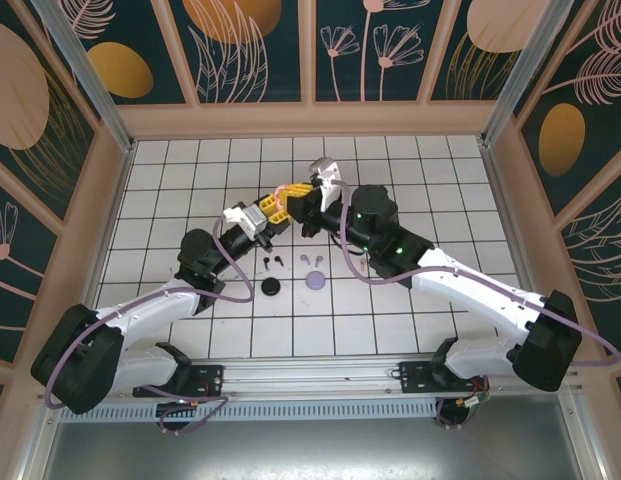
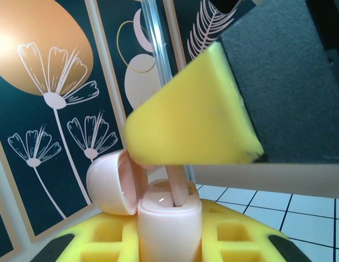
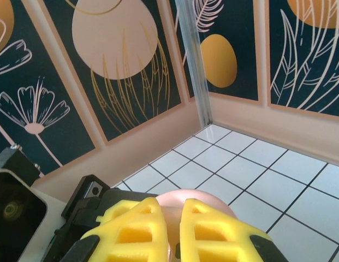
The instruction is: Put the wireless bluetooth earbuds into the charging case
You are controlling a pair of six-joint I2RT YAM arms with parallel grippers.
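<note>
The pale pink case [image 2: 169, 224] between the fingers of the left end effector [image 2: 169, 243] is seen as smooth plastic with a soft satin sheen, and its open lid [image 2: 109, 188] is glossier inside. The pale pink earbud [image 2: 177, 188] under the right end effector [image 3: 172, 232] is made of the same smooth plastic. Its fingers [image 2: 196, 125] are shown as matt yellow plastic, faintly grainy, backed by rough black padding [image 2: 300, 82]. Beyond them the desk [image 3: 256, 164] is tiled in glossy white, and a post [image 3: 192, 60] of brushed metal is seen
</note>
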